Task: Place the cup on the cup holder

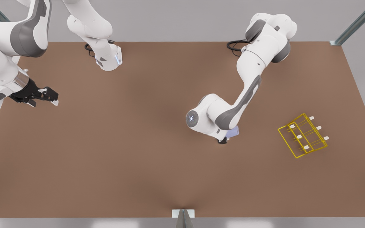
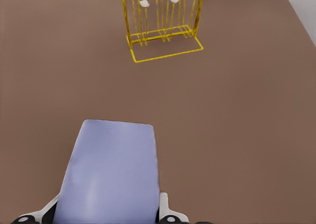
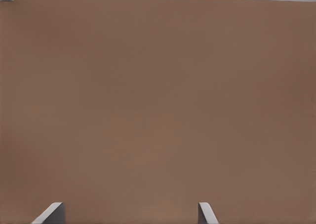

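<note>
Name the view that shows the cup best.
The left wrist view: the cup looms close between the left gripper fingers. The front view shows a sliver of it under the arm. The right wrist view shows bare table.

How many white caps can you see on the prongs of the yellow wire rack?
6 on the yellow wire rack in the front view: three along its left side, three along its right side. None look hidden.

Lavender-blue cup (image 2: 111, 172), yellow wire cup holder (image 1: 303, 135) with white caps, plain brown table (image 1: 122, 152).
</note>
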Controlling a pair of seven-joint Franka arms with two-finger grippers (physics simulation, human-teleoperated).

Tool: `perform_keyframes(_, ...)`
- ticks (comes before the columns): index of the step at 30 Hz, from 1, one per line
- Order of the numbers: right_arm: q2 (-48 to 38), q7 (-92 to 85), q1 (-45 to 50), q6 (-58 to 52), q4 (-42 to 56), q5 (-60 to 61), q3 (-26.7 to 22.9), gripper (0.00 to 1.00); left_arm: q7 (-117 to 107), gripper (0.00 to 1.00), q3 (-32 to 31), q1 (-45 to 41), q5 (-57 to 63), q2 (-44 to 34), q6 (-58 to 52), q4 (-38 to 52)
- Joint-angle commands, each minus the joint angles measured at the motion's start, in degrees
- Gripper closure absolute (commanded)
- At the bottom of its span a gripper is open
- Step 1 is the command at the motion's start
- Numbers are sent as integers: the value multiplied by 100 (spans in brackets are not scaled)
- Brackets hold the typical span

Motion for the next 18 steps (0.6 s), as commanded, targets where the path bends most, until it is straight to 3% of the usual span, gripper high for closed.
perform_keyframes(1,-1,-99,59,95,-14,1,88,0,200,23,210,-40,897,5,-2516,-18)
perform_keyframes(4,8,-99,76,95,-31,1,97,0,217,23,1133,-313,1107,102,-2736,-246)
perform_keyframes(18,69,-99,85,192,-31,-61,106,0,-55,23,1292,777,2848,322,-2375,-1477)
